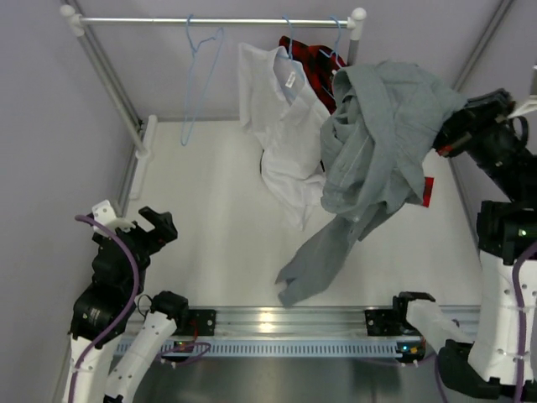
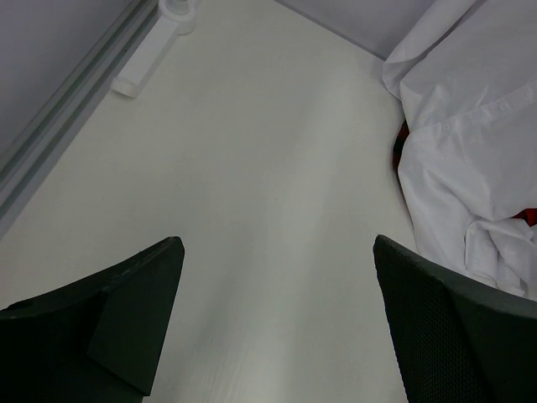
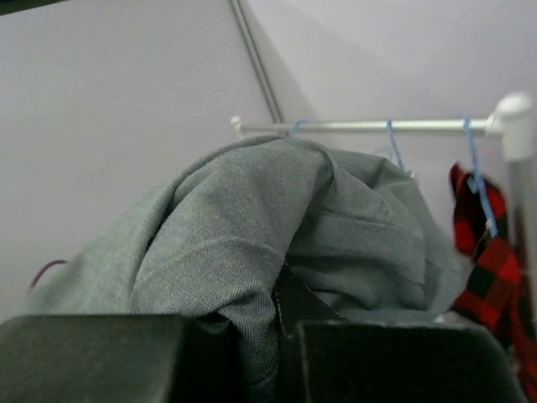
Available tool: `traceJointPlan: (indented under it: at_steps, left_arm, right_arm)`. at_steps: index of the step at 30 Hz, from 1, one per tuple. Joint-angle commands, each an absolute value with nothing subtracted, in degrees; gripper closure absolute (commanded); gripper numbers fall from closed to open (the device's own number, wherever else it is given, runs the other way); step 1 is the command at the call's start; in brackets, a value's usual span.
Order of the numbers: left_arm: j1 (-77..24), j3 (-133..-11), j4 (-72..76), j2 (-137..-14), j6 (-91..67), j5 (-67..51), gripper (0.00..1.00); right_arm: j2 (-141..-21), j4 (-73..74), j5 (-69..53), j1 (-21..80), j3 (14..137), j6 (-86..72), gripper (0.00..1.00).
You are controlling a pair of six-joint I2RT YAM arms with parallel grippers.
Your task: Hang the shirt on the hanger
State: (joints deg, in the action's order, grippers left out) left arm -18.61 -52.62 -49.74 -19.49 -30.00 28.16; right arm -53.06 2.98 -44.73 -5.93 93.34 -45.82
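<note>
The grey shirt [image 1: 382, 143] hangs bunched in the air at the right, one sleeve trailing down to the table [image 1: 310, 269]. My right gripper [image 1: 438, 138] is shut on a fold of it. In the right wrist view the cloth [image 3: 252, 235] is pinched between the shut gripper [image 3: 281, 327] and fills the foreground. The light-blue hanger [image 1: 201, 75] hangs empty on the rail's left part; in the right wrist view only its hook [image 3: 295, 128] shows above the shirt. My left gripper [image 1: 155, 227] stands open and empty low at the left, over bare table [image 2: 277, 243].
A white rail [image 1: 218, 20] on posts spans the back. A white collared shirt [image 1: 281, 126] hangs from it on a blue hanger, its hem on the table [image 2: 470, 143]. A red-and-black plaid shirt [image 1: 315, 60] hangs behind it [image 3: 487, 252]. Grey walls close in both sides.
</note>
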Motion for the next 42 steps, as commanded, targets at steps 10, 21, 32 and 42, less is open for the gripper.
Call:
traceJointPlan:
  at_steps: [10, 21, 32, 42]
  left_arm:
    - [-18.5, -52.6, -47.2, -20.2, -29.4, 27.4, 0.02]
    - [-18.5, -54.4, -45.4, -27.7, -25.4, 9.3, 0.02]
    - [-18.5, -54.1, -44.8, -35.4, -24.7, 7.6, 0.02]
    - [-18.6, -52.8, -44.2, -34.9, -26.2, 11.4, 0.02]
  right_arm:
    - [-54.8, 12.1, -12.1, 39.8, 63.8, -25.4, 1.00]
    - [-65.0, 3.6, 6.1, 47.6, 41.7, -32.0, 0.95]
    - [-53.0, 34.2, 26.0, 49.3, 49.9, -26.9, 0.31]
    - [-73.4, 48.1, 49.0, 73.1, 74.2, -34.5, 0.08]
